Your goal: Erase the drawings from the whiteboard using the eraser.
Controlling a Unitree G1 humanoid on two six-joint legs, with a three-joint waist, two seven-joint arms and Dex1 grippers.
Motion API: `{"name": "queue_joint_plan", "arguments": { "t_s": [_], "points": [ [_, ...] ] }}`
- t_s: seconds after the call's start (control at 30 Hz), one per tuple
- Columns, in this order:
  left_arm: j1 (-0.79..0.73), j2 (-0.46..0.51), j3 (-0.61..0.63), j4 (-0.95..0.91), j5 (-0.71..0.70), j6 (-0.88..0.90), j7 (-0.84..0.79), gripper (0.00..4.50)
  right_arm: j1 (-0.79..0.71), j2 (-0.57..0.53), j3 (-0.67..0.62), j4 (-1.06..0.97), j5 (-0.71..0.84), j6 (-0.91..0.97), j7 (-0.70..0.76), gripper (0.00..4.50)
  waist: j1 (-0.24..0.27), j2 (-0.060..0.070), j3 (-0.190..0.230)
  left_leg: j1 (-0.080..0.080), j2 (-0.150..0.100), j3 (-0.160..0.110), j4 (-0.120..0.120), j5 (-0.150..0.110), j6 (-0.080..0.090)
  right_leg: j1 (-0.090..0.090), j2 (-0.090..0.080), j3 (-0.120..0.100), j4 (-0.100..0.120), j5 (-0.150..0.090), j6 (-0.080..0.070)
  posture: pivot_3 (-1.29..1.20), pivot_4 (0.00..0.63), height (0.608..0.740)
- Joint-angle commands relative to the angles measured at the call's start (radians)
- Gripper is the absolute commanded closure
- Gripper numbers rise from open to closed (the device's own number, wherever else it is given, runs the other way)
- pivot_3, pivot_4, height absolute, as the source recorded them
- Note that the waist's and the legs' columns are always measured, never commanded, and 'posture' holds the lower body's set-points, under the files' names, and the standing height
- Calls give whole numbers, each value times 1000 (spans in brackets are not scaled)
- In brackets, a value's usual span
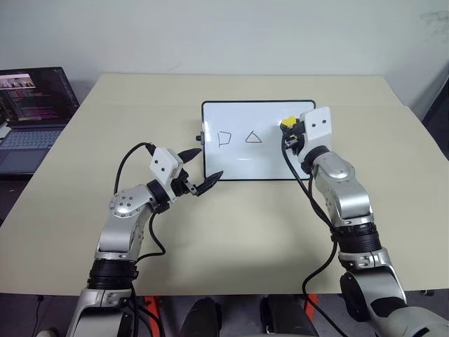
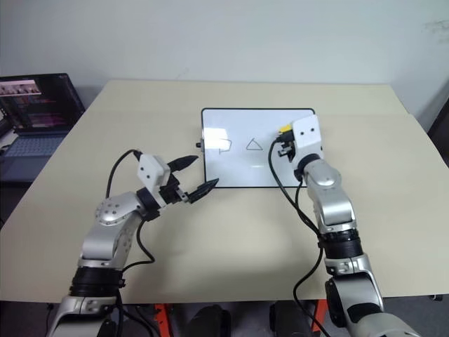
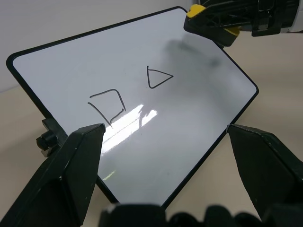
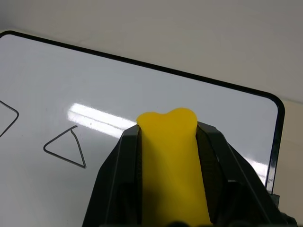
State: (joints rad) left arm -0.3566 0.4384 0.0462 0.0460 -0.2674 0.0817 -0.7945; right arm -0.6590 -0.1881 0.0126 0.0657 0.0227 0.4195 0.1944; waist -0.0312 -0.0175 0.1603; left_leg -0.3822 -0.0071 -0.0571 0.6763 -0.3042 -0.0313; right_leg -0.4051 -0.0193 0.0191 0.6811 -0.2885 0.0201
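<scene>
Item: whiteboard (image 1: pixel 238 165). Stands upright on the beige table (image 1: pixel 231 239), past centre toward 12 o'clock. It bears two drawings: a rough square (image 1: pixel 224 138) at its 9 o'clock side and a triangle (image 1: pixel 254 137) at centre. The 3 o'clock part is bare in the wrist views, so I judge the erasing part done.

Item: eraser (image 4: pixel 171 161). A yellow sponge block, pinched between the fingers of my right claw (image 1: pixel 289 133) and squeezed so that its tip bulges past them. It sits in front of the board's 3 o'clock area, just right of the triangle. Whether it touches the surface I cannot tell.

Item: right arm. Reaches forward from 5 o'clock, forearm running up the board's right edge, wrist roughly level; a pose that likely suits sweeping toward 9 o'clock across the triangle.

Item: left claw (image 1: pixel 200 168). Spread wide, gripping nothing, its two black fingers straddling the board's lower left corner, beside the small side knob (image 3: pixel 46 140). Probably placed to steady the board against the wiping push. The left arm is bent, its wrist angled in toward 2 o'clock.

Item: laptop (image 1: pixel 31 112). On a separate surface at 10 o'clock, well apart.
</scene>
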Motion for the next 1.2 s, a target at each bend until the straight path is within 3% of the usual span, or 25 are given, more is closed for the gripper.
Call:
{"name": "queue_joint_plan", "arguments": {
  "t_s": [0.03, 0.67, 1.2],
  "points": [
    [-16, 5, 6, -8, 1, -20, 9, 0, -32, 3, -8, -30, 6, -20, -1, 3232, 0, 0, 0, 0, 0, 0, 0, 0, 0, 0, 0, 0, 0, 0, 0, 0, 150, 740],
    [-38, -14, -9, 28, 2, -51, -1, 0, -102, 122, 80, 83, -20, -109, -8, 3232, -1, 0, 0, 0, 0, 0, 0, 0, 0, 0, 0, 0, 0, 0, 0, 0, 150, 740],
    [-35, -14, -14, 20, -4, -51, 0, 0, -226, 136, 85, 458, -57, -344, 0, 3232, -2, 0, 0, 0, 0, 0, 0, 0, 0, -1, 0, 0, 0, 0, 0, 0, 150, 740]
  ]
}}
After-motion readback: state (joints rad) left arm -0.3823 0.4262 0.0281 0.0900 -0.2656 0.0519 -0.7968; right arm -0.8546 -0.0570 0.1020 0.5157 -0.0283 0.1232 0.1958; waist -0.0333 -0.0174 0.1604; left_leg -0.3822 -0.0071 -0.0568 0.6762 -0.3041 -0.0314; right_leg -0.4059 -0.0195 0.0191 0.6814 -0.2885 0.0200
